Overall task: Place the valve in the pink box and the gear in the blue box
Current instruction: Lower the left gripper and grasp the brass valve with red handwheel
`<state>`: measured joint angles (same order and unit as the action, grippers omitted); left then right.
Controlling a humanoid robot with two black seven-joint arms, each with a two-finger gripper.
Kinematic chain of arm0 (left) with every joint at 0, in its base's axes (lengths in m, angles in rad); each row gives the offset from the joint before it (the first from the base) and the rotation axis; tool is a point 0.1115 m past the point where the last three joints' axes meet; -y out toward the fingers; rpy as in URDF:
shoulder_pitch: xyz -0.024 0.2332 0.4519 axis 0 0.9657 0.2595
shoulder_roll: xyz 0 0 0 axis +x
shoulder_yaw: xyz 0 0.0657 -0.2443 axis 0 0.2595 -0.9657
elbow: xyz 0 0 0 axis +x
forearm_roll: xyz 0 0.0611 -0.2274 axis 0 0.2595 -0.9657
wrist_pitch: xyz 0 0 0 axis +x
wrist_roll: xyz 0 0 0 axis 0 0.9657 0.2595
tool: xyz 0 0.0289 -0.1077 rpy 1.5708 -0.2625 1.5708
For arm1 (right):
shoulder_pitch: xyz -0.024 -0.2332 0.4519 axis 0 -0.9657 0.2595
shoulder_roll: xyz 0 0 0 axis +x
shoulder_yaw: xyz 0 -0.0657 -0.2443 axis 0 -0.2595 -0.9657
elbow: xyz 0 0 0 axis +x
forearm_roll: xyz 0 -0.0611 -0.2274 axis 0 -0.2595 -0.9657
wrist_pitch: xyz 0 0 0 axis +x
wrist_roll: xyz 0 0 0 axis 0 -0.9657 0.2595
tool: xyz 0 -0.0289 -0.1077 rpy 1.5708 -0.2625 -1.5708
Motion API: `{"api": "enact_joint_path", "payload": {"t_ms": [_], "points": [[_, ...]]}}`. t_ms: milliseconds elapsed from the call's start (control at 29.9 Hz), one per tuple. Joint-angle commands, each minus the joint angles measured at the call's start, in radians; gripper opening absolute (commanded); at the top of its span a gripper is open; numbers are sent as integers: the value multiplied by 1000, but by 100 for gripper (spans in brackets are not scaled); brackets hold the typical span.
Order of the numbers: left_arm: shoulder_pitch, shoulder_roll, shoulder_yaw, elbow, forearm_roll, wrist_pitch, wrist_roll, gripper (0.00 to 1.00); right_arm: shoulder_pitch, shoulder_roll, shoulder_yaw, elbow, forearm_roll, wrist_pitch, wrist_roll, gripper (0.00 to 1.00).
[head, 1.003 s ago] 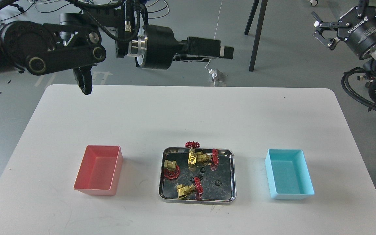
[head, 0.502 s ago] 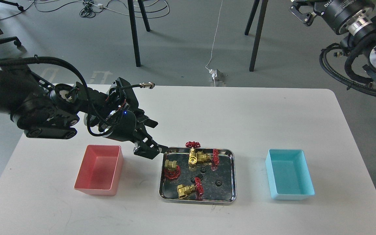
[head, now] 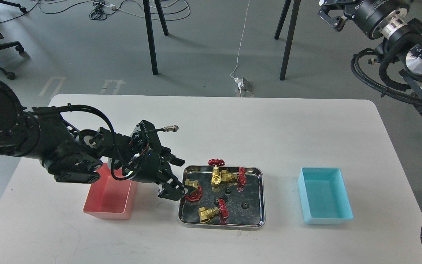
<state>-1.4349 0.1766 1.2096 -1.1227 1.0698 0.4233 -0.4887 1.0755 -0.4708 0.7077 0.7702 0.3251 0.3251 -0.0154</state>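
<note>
Several brass valves with red handwheels lie in a shiny steel tray [head: 261,198]: one at the left [head: 192,188], a pair at the back [head: 222,176] and one at the front [head: 211,213]. Four small black gears [head: 228,190] [head: 245,205] [head: 221,200] lie among them. My left gripper [head: 182,176] is open at the tray's left edge, its lower finger touching or right beside the left valve. The pink box [head: 110,201] stands left of the tray, partly behind my left arm. The blue box [head: 324,200] stands to the right. My right gripper [head: 330,14] is raised at the top right, partly cut off.
The white table [head: 251,128] bears the tray and the two boxes in a row near its front. Chair and stand legs [head: 151,36] and cables are on the grey floor behind the table. My right arm's cables [head: 387,80] hang at the right.
My left arm has come down from high above the table's back left to the tray's left edge. My right gripper has moved left and a little up.
</note>
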Motion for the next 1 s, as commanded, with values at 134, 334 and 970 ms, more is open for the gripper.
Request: {"api": "enact_joint_path", "payload": {"t_ms": [134, 334, 970], "points": [[66, -35, -19, 52, 22, 0, 0, 80, -12, -11, 1, 4, 0, 5, 0, 100], [105, -37, -58, 99, 24, -3, 0, 70, -14, -12, 1, 4, 0, 6, 0, 100], [140, -37, -58, 162, 49, 2, 0, 37, -32, -14, 3, 4, 0, 6, 3, 100]]}}
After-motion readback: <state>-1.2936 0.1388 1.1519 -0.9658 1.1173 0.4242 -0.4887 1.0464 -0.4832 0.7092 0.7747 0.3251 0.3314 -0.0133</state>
